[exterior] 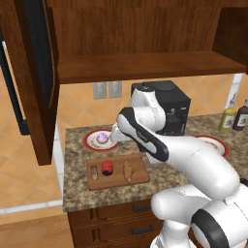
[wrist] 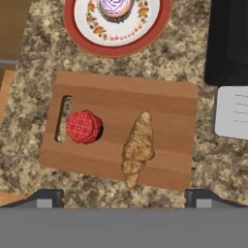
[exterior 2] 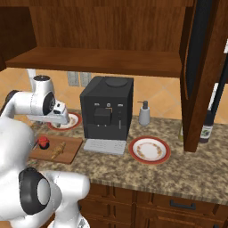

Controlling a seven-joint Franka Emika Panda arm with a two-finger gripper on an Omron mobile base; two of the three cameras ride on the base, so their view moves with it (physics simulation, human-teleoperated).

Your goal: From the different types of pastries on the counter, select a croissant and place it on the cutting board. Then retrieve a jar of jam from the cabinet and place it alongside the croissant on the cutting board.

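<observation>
Gripper (wrist: pixel 124 193) is wide and empty above the cutting board (wrist: pixel 164 104). Below it, the jar of jam (wrist: pixel 84 127) sits beside the croissant (wrist: pixel 138 147), so you likely need to move down to grasp.

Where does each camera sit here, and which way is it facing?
Left base view: behind the arm on its left, looking forward and down at the cutting board; the white arm rises from lower right.
Right base view: behind on the right, facing the coffee machine; arm at lower left.
Hand view: above the board, looking down at jar of jam and croissant; open gripper tips at bottom.
All three share board, jar and croissant.
</observation>
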